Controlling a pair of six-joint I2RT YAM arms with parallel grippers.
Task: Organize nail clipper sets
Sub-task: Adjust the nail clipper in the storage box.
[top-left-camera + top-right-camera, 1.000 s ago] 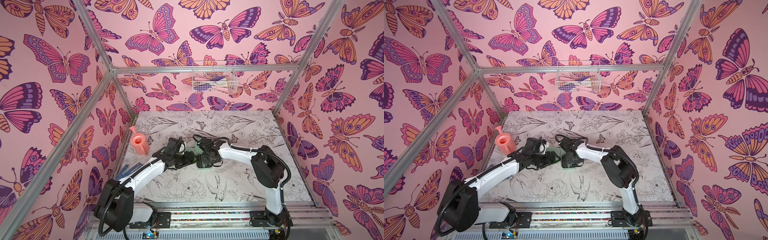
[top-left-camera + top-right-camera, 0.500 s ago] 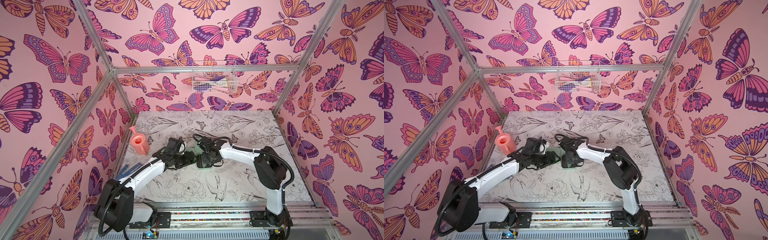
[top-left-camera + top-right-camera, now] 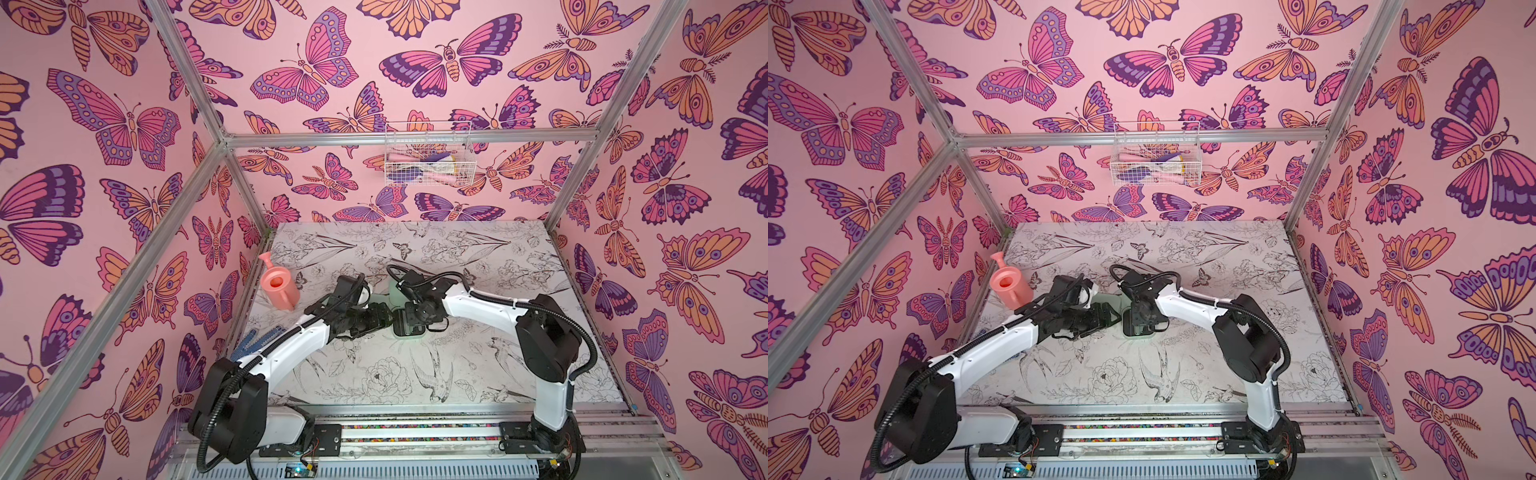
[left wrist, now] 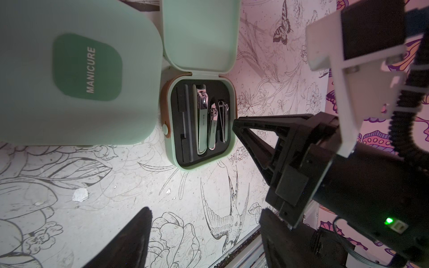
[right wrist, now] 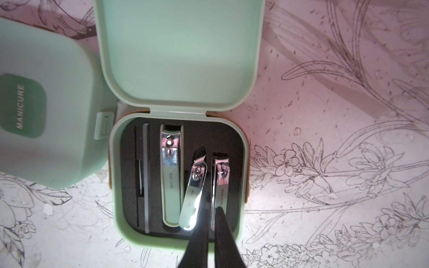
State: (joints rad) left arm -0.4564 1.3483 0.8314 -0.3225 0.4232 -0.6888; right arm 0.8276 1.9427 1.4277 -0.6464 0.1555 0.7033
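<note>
Centre's tight: the right gripper, fingers together, sits down in the open mint case. The left gripper hangs just beside it, facing. A closed MANICURE case crowds the open case's lid on one side. A pink watering can stands near the left wall. The table is bare toward front, right and back: room to pass there.

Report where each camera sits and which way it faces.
Both top views: high above the bases, looking down on the table; left arm and right arm show.
Left wrist: beside the open case, facing it; left gripper frames the view, right gripper reaches in.
Right wrist: above the open case, looking in; its fingertips show.
Shared: both wrist views show the closed case beside it.
</note>
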